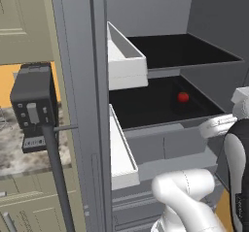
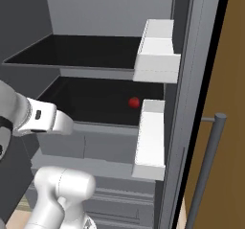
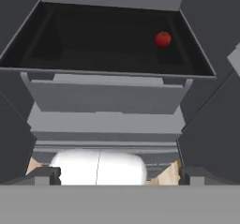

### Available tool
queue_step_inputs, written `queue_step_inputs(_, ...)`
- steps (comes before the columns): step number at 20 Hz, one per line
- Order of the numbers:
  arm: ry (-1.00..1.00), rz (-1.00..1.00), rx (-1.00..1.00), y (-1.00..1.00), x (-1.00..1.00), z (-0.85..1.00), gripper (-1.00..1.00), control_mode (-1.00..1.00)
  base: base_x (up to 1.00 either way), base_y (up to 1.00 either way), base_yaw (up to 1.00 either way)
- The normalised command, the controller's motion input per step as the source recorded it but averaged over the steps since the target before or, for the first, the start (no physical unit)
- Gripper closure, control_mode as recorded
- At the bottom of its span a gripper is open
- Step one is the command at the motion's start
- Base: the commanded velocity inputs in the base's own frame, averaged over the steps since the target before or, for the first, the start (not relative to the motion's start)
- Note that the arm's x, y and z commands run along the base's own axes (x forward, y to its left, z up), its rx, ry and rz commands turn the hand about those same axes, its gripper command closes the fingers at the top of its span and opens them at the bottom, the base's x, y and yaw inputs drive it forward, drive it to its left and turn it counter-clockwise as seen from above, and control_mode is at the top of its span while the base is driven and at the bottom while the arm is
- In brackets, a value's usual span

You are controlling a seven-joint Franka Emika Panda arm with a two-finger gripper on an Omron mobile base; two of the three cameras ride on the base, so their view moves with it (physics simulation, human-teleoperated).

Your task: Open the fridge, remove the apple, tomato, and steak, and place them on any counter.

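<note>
Fridge [image 1: 82,105] with both doors swung open, seen from the mobile base and from the hand. A small red tomato [image 3: 162,39], with a dark stem spot on top, lies alone on the black lower shelf [image 3: 93,45] of the fridge, toward the front and nearer the right-hand wall; it is also seen from the left [image 1: 183,97] and from the right [image 2: 134,102]. The black shelf above it is bare where visible, and neither an apple nor a steak can be made out. White door bins [image 1: 124,61] hang on the open doors to either side of the shelves. The gripper [image 3: 119,175] hangs in front of the fridge, below the shelf's front lip and well apart from the tomato, its two dark fingertips [image 3: 46,175] spread to full width with nothing between them. Judged handling: the tomato is light, smooth and round, likely to roll when nudged and to bruise under hard squeeze; hold it across its widest girth, pads on opposite sides, closing gently.
</note>
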Motion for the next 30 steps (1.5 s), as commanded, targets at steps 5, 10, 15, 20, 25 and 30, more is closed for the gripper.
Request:
queue_step_inputs(5, 0.07, -0.07, 0.0, -0.04, 0.39, -0.12, -1.0, -1.0, 0.0, 0.0, 0.0)
queue_step_inputs(10, 0.05, -0.04, -0.01, -0.18, 0.48, -0.22, -1.0, -1.0, 0.0, 0.0, 0.0)
queue_step_inputs(15, -0.02, -0.01, 0.0, -0.2, 0.67, -0.47, -1.0, -1.0, 0.0, 0.0, 0.0)
queue_step_inputs(20, -0.16, -0.01, 0.0, -0.28, 0.54, -0.35, -1.0, -1.0, 0.0, 0.0, 0.0)
queue_step_inputs(25, -0.07, -0.11, 0.0, -0.34, 0.55, -0.07, -1.0, -1.0, 0.0, 0.0, 0.0)
queue_step_inputs(30, 0.02, -0.16, 0.0, -0.09, 0.64, 0.06, -1.0, -1.0, 0.0, 0.0, 0.0)
